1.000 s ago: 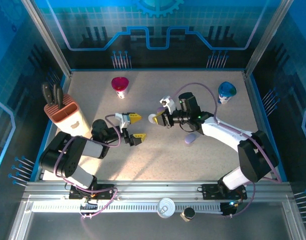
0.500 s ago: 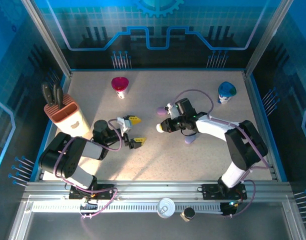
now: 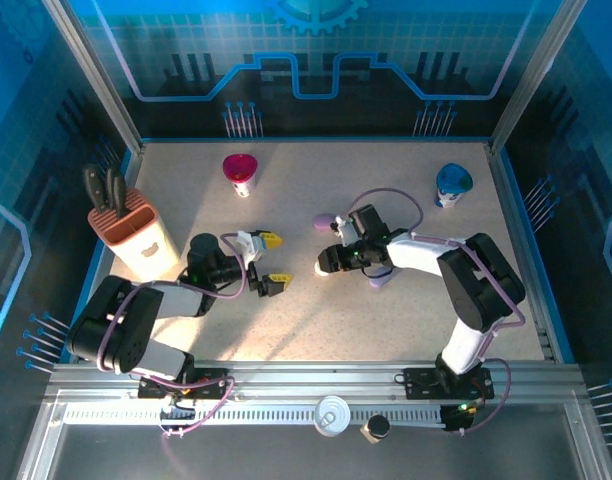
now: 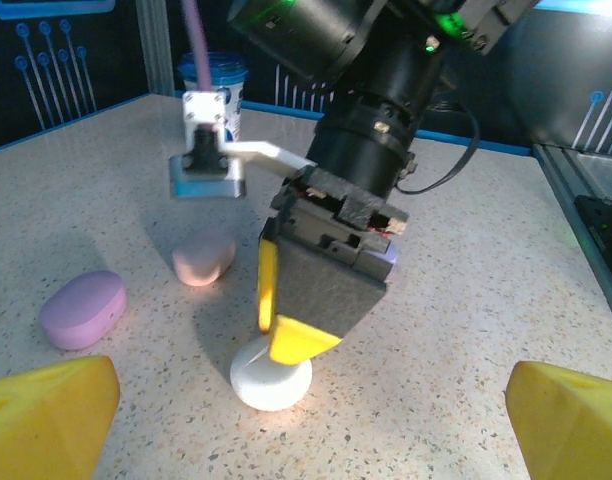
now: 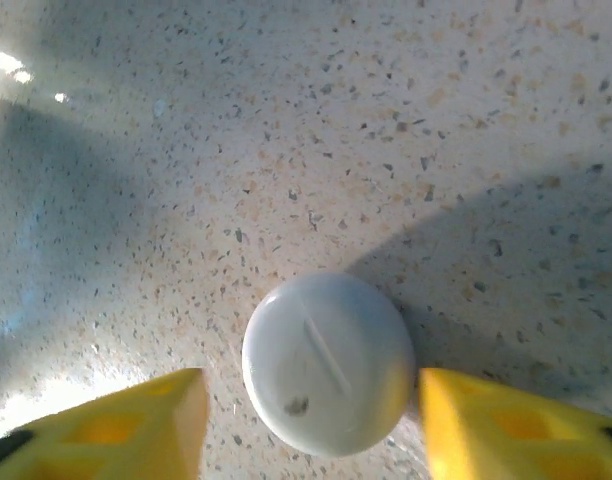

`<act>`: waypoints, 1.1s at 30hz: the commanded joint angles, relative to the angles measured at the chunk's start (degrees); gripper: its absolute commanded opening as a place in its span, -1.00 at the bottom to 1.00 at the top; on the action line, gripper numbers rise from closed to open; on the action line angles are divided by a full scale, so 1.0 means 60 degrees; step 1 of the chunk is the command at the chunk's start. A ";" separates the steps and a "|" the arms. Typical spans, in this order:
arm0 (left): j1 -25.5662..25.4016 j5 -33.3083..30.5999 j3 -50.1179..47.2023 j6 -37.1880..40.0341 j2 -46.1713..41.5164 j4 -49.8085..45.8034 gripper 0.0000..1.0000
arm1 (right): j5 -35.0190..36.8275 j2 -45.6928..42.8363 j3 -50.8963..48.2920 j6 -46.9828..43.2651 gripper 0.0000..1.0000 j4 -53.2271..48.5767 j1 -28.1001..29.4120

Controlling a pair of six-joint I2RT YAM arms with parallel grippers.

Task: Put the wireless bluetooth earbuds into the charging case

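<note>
A white round charging case lies flat on the speckled table, closed, a faint seam across its lid. My right gripper points down at a slant over it, open, one yellow finger on each side; there is a gap on the left, and the right finger sits close by. In the left wrist view that same case sits under the right gripper. To the left of it my left gripper is wide open with nothing in it. The earbuds are out of view.
A purple oval case and a pink one lie beyond the white case. Another lavender case rests by the right arm. A knife block stands at the left, a red cup at the back, a blue cup at the back right.
My right gripper came down with the white case, set it on the table and opened. The left gripper stayed open, almost in place.
</note>
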 commanded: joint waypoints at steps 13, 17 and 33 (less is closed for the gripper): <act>0.0108 -0.7629 -0.0154 -0.0075 -0.4517 -0.4580 0.99 | 0.4939 -0.5756 -0.2871 -0.2571 0.71 0.2541 -0.1253; 0.0210 -0.9061 -0.0649 -0.0300 -0.4110 -0.3695 0.98 | 0.5577 -0.6786 -0.3964 -0.3298 0.76 0.3279 -0.2113; 0.1879 -0.8339 -0.0692 -0.1443 -0.1343 -0.0816 0.99 | 0.5145 -0.4631 -0.6152 -0.2765 1.00 0.8435 -0.4147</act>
